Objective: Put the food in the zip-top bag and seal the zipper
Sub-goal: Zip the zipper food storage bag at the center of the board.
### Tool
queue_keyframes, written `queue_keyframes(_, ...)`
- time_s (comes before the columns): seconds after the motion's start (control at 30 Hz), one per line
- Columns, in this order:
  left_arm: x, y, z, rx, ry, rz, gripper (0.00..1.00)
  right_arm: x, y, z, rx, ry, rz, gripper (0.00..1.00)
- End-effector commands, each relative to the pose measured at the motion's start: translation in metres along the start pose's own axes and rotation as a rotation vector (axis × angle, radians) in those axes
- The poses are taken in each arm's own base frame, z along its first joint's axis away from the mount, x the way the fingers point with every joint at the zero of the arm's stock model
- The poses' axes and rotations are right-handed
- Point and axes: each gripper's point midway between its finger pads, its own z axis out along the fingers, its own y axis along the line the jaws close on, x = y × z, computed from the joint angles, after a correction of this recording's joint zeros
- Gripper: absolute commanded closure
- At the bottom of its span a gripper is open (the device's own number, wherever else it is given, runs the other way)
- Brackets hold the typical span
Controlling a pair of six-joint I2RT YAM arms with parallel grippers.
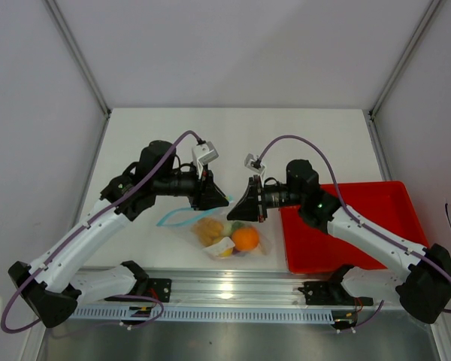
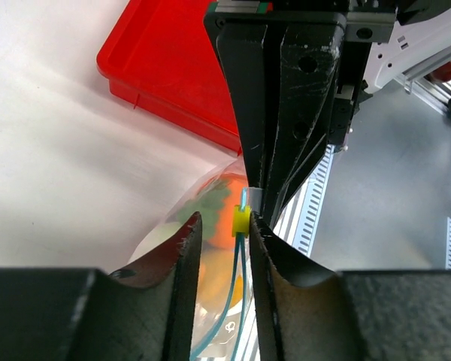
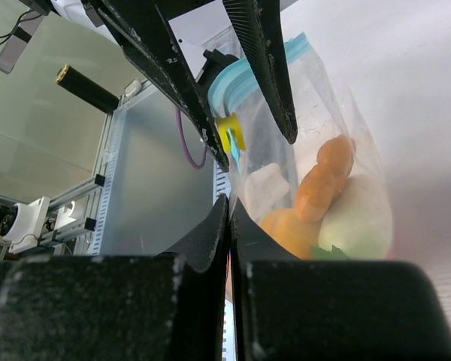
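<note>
The clear zip-top bag (image 1: pixel 264 242) hangs between both grippers above the table's near edge. Inside it is the food: an orange round fruit (image 1: pixel 246 238), a lumpy tan-orange piece (image 1: pixel 207 229) and a white piece (image 3: pixel 267 188). My left gripper (image 2: pixel 224 219) is open, its jaws either side of the light-blue zipper (image 2: pixel 237 289). A yellow slider (image 2: pixel 241 219) sits against its right fingertip. My right gripper (image 3: pixel 229 203) is shut on the bag's edge just below the slider (image 3: pixel 230 135). In the top view, the left gripper (image 1: pixel 222 201) and right gripper (image 1: pixel 240 210) face each other closely.
A red tray (image 1: pixel 361 203) lies on the table to the right, under the right arm. The aluminium rail (image 1: pixel 233 289) with both arm bases runs along the near edge. A loose loop of the zipper (image 1: pixel 173 219) trails left of the bag.
</note>
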Motion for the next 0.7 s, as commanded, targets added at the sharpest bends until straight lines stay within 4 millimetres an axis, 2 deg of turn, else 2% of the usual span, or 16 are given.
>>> queue_keyframes(0.0,-0.017,-0.004,-0.003,0.009,-0.056,0.03,0.68,-0.011,0.007,0.002,-0.018,-0.028,-0.046,1.0)
queue_keyframes(0.1,-0.019,-0.006,-0.004,0.015,-0.063,0.033,0.72,-0.009,0.006,0.003,-0.015,-0.026,-0.043,1.0)
queue_keyframes(0.2,-0.021,-0.008,-0.005,0.022,-0.066,0.033,0.8,-0.01,0.005,0.004,-0.01,-0.026,-0.041,1.0)
queue_keyframes(0.33,-0.02,-0.009,-0.004,0.03,-0.058,0.03,0.99,-0.01,0.002,0.004,0.007,-0.024,-0.047,1.0)
queue_keyframes(0.4,-0.018,-0.01,-0.004,0.034,-0.054,0.033,0.99,-0.012,-0.001,0.004,0.027,-0.013,-0.043,1.0)
queue_keyframes(0.43,-0.019,-0.01,-0.005,0.038,-0.053,0.035,0.99,-0.012,-0.001,0.004,0.026,-0.005,-0.048,0.94)
queue_keyframes(0.47,-0.018,-0.011,-0.006,0.04,-0.053,0.035,1.0,-0.011,-0.003,0.005,0.026,0.005,-0.05,0.77)
queue_keyframes(0.5,-0.018,-0.012,-0.005,0.042,-0.051,0.036,0.99,-0.014,-0.002,0.005,0.017,0.008,-0.059,0.7)
queue_keyframes(0.57,-0.019,-0.015,-0.007,0.057,-0.056,0.042,0.99,-0.015,-0.001,0.007,-0.001,0.032,-0.066,0.61)
queue_keyframes(0.67,-0.02,-0.019,-0.008,0.074,-0.058,0.047,0.99,-0.017,0.001,0.008,-0.024,0.051,-0.089,0.59)
